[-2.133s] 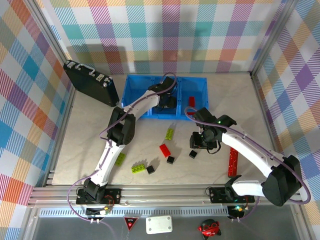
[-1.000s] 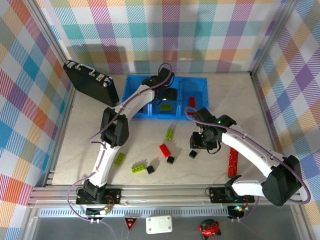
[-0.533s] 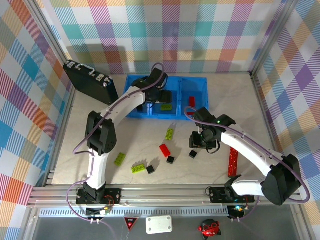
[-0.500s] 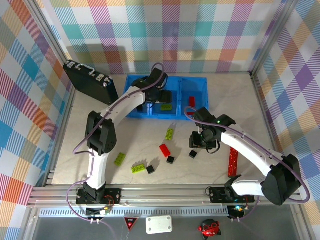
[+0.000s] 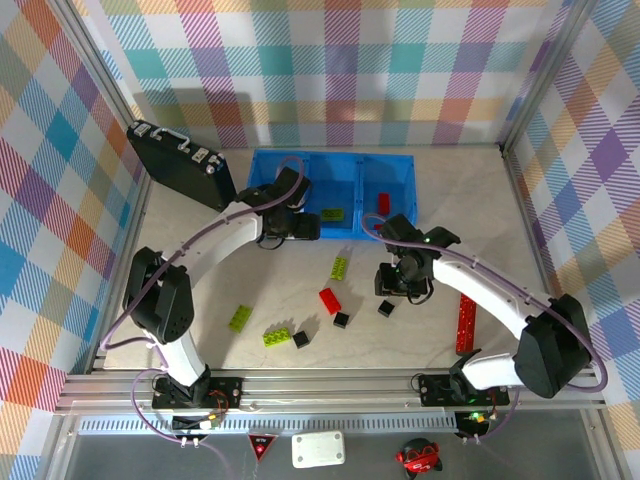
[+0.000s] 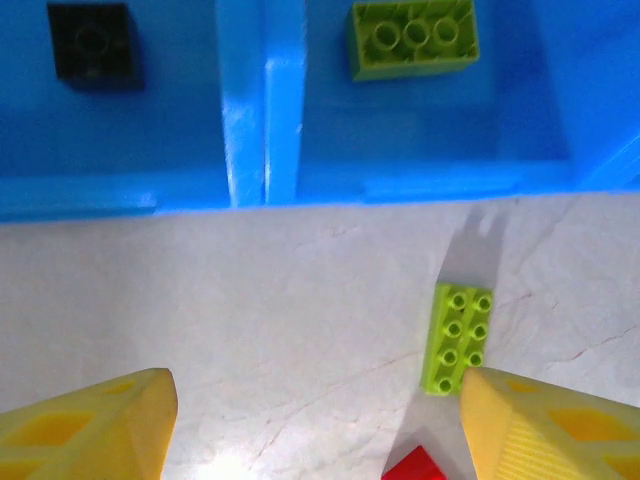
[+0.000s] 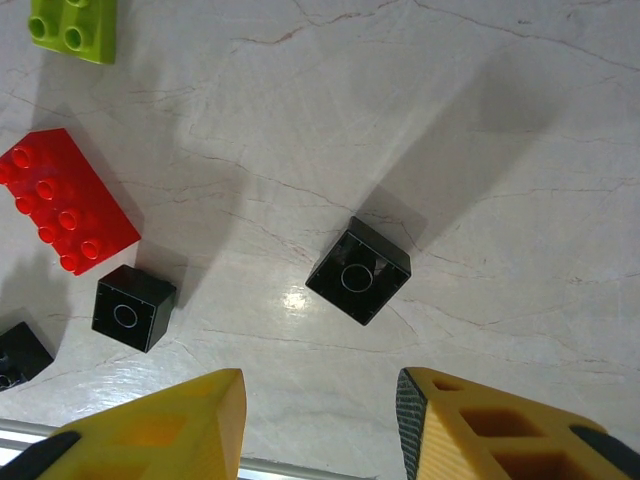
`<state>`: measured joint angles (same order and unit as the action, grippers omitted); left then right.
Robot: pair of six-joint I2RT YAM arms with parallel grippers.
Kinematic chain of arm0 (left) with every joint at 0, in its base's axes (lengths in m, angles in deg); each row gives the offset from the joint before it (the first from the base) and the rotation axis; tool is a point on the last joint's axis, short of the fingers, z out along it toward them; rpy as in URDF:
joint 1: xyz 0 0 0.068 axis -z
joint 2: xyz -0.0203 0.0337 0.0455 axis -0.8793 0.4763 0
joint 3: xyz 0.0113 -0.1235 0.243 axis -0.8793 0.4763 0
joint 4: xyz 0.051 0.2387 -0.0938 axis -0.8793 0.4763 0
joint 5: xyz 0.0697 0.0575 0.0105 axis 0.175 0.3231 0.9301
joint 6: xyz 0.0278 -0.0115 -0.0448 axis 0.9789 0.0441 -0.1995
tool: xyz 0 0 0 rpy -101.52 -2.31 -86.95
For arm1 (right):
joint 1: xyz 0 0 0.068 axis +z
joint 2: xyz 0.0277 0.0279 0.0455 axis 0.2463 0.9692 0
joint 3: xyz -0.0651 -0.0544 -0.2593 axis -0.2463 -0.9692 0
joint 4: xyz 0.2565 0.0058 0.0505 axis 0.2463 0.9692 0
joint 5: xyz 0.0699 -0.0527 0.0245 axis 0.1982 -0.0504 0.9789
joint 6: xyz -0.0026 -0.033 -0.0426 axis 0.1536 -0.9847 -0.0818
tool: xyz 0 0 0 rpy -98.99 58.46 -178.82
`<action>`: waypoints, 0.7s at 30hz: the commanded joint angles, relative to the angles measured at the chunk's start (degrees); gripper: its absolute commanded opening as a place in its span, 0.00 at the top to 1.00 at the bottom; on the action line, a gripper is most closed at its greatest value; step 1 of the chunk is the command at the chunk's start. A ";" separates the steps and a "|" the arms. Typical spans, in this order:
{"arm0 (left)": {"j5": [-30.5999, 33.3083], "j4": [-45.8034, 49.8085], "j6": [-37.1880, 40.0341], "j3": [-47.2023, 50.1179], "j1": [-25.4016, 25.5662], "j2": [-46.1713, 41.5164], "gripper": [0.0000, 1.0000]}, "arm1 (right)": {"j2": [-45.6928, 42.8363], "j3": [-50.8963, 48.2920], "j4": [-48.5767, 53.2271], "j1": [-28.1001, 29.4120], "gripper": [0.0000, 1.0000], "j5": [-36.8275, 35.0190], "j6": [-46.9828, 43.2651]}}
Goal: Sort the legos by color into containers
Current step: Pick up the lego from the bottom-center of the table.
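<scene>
Legos (image 5: 340,267) mostly loose on desk (image 5: 200,290), few in blue bin (image 5: 345,180). Left fingers (image 6: 100,430) wide apart, empty, by bin front wall. Right fingers (image 7: 500,440) partly apart, empty, above black cube (image 7: 358,270). Risk: cube sits diagonal to fingers, so closing may skid it. Left wrist view: black piece (image 6: 92,40) and green brick (image 6: 413,40) in separate compartments. Top view adds red brick (image 5: 383,203) in right compartment.

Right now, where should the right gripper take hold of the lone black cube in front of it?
Take the black cube across two opposite side faces, coming straight down from above: it sits upside down on the table with free space all round. It lies diagonal to the right gripper, so the wrist probably must turn first.
</scene>
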<state>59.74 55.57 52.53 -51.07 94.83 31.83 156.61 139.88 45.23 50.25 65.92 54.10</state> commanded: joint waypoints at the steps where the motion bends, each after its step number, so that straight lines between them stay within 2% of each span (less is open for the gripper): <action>1: 0.23 -0.54 -2.06 3.66 0.62 -3.90 0.26 | 0.98 -0.86 -1.00 0.31 0.55 1.25 0.47; 11: 0.54 -1.61 -6.89 17.60 1.97 -12.49 0.26 | 4.99 1.91 -2.33 1.60 0.55 3.37 0.08; 21: 1.80 -1.47 -11.85 30.10 1.87 -22.51 0.26 | 15.34 10.89 -2.10 6.88 0.55 3.39 -0.82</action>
<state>60.35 53.93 43.46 -23.07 96.67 12.56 169.84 147.90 42.89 55.67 68.58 54.01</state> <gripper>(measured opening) 0.743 0.449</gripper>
